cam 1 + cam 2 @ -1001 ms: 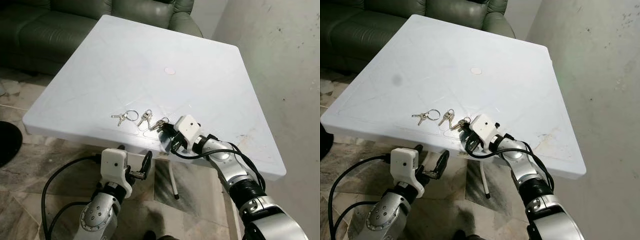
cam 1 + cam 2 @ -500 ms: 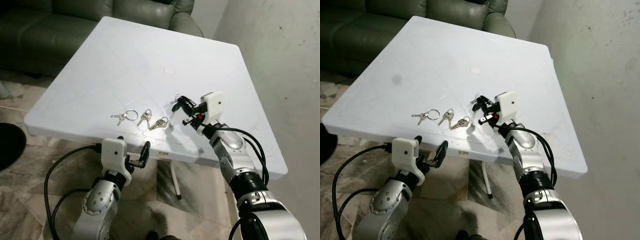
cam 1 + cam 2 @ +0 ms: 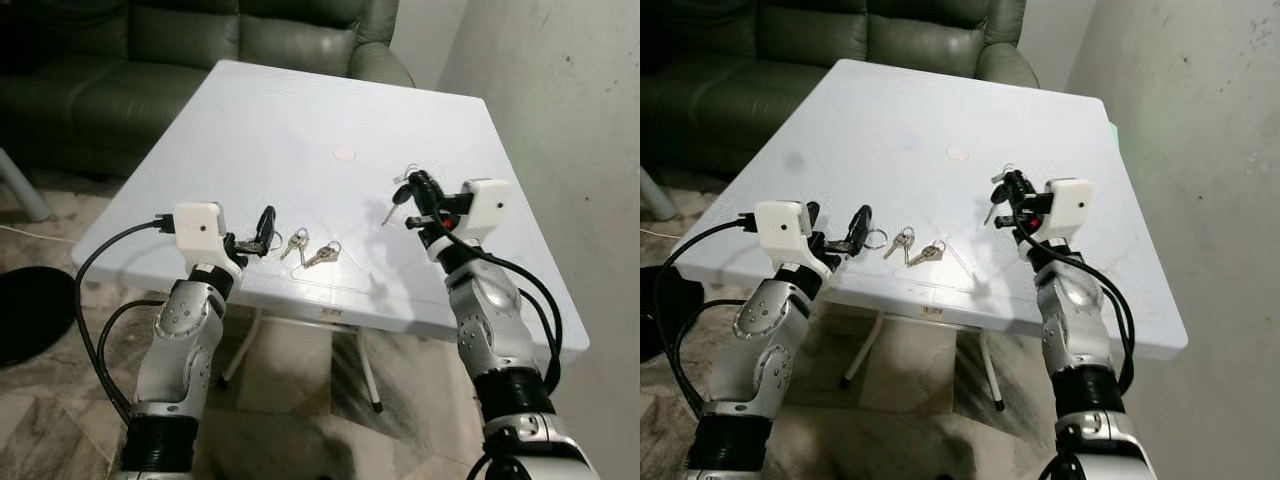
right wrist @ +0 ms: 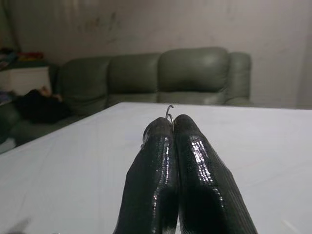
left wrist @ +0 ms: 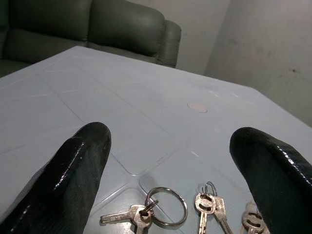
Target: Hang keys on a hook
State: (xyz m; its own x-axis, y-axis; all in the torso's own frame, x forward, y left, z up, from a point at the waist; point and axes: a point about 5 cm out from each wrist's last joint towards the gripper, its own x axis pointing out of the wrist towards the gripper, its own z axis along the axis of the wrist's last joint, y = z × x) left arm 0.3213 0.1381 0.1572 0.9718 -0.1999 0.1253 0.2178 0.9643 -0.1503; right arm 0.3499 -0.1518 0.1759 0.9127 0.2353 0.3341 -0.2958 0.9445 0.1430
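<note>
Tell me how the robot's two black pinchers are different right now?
The left gripper is open, fingers wide apart; the right gripper is pressed shut on a key ring. The left gripper hangs low over the keys on the table, holding nothing; the right gripper is lifted above it with a key dangling. Both have two long black fingers.

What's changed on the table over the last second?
The right gripper took one key set off the table's front edge and lifted it, fingers pinched shut. The left gripper rose, open, to the ringed keys. The other three sets stayed.
</note>
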